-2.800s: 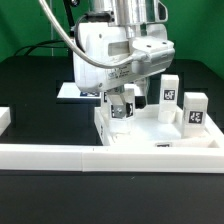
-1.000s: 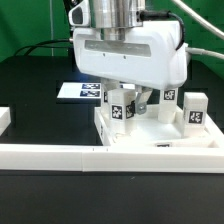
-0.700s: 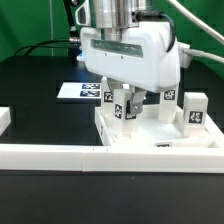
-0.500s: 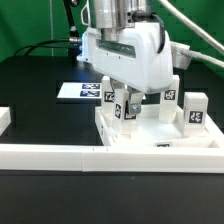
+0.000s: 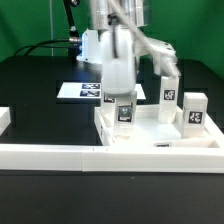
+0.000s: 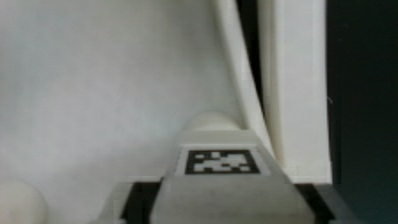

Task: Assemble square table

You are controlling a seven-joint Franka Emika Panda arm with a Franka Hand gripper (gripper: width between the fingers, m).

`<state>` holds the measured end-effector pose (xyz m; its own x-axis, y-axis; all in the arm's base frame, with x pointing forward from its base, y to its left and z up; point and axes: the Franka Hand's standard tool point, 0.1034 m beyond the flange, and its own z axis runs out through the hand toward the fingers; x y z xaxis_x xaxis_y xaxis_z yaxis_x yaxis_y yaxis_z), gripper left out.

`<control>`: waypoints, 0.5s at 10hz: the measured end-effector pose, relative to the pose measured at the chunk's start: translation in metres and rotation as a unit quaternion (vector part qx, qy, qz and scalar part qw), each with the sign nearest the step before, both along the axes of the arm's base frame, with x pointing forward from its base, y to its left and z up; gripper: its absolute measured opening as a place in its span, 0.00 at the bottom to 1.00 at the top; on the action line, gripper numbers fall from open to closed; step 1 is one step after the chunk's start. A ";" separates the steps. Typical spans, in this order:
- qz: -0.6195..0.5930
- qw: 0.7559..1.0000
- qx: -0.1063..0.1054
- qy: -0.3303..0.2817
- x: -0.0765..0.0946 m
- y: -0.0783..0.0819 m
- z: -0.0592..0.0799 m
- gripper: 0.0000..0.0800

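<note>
The white square tabletop (image 5: 150,138) lies with its raised rim up behind the border wall. My gripper (image 5: 123,98) is blurred and points straight down over the tabletop's corner at the exterior view's left. It is shut on a white tagged leg (image 5: 124,113) that stands upright at that corner. In the wrist view the leg (image 6: 222,160) sits between my dark fingers (image 6: 150,198), with the tabletop's floor (image 6: 107,80) and rim (image 6: 288,80) beyond. Two more tagged legs (image 5: 168,93) (image 5: 195,110) stand upright on the tabletop at the exterior view's right.
The long low white border wall (image 5: 90,155) runs across the front. The marker board (image 5: 78,91) lies flat behind the tabletop at the exterior view's left. A white block (image 5: 4,117) shows at the left edge. Cables hang behind the arm.
My hand has turned about its vertical axis: its broad face showed before and it now shows edge-on and blurred. The held leg stays at the same corner, at about the same height.
</note>
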<state>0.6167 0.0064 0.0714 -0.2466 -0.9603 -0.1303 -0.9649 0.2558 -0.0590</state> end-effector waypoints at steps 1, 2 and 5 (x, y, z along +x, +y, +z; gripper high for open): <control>-0.062 0.998 0.010 0.003 0.001 0.000 0.000 0.36; -0.154 0.988 0.025 0.000 0.002 0.000 -0.001 0.36; -0.279 0.959 0.054 -0.017 0.008 0.004 -0.001 0.36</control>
<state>0.6249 0.0101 0.0702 -0.7120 -0.6606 -0.2380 -0.6739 0.7381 -0.0325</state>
